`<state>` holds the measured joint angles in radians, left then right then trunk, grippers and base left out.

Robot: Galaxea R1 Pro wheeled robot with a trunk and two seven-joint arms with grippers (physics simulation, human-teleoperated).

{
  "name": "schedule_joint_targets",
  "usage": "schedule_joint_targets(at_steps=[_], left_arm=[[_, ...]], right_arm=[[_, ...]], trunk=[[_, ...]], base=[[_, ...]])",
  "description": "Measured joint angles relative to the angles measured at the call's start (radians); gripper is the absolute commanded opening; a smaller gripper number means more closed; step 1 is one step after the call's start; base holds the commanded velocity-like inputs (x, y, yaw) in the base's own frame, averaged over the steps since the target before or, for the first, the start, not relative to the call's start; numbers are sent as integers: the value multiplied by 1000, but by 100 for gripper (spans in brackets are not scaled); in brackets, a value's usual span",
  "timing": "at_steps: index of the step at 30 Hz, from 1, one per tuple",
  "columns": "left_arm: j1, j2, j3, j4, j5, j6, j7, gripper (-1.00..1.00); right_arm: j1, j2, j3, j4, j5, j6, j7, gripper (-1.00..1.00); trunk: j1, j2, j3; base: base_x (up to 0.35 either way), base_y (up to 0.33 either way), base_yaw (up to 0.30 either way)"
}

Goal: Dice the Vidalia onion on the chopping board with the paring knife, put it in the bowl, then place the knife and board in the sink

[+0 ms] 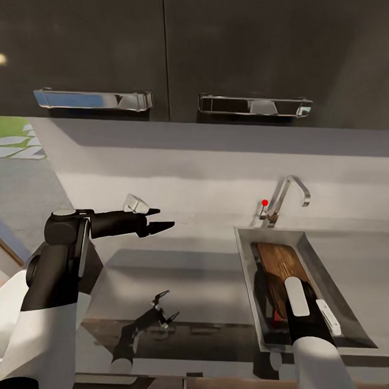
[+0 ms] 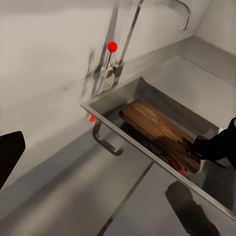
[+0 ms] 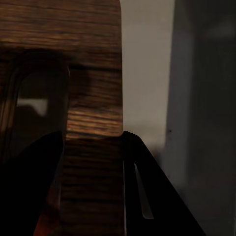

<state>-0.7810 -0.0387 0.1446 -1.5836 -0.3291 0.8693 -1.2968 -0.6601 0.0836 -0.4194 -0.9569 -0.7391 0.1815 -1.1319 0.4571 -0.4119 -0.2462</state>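
Observation:
The chopping board [image 1: 279, 262] lies tilted inside the sink [image 1: 245, 263], slot handle toward me. My right gripper [image 3: 92, 135] is shut on the board's [image 3: 93, 64] strip beside the slot, one finger in the slot and one on the outer edge. The left wrist view shows the right gripper [image 2: 204, 146] at the board's [image 2: 152, 123] near end. A small red patch [image 2: 181, 170] under that end looks like the paring knife's handle; its blade is hidden. My left gripper [image 1: 160, 218] hangs open above the countertop [image 1: 186, 273], left of the sink. The Vidalia onion and the bowl are out of view.
A curved chrome tap [image 1: 290, 192] with a red knob [image 1: 265, 202] stands behind the sink. Dark upper cabinets with chrome handles [image 1: 94, 98] hang overhead. The grey wall runs close behind the counter. Plain grey countertop lies right of the basin.

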Motion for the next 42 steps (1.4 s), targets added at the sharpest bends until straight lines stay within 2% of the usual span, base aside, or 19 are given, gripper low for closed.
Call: schedule_joint_targets(at_steps=[17, 42], left_arm=[[0, 0, 0, 0, 0, 0, 0, 100], [0, 0, 0, 0, 0, 0, 0, 100]], right_arm=[[-1, 0, 1, -1, 5, 0, 0, -100], [0, 0, 0, -50, 7, 1, -1, -100]], trunk=[[0, -1, -25], [0, -1, -59]], base=[[0, 0, 0], [0, 0, 0]])
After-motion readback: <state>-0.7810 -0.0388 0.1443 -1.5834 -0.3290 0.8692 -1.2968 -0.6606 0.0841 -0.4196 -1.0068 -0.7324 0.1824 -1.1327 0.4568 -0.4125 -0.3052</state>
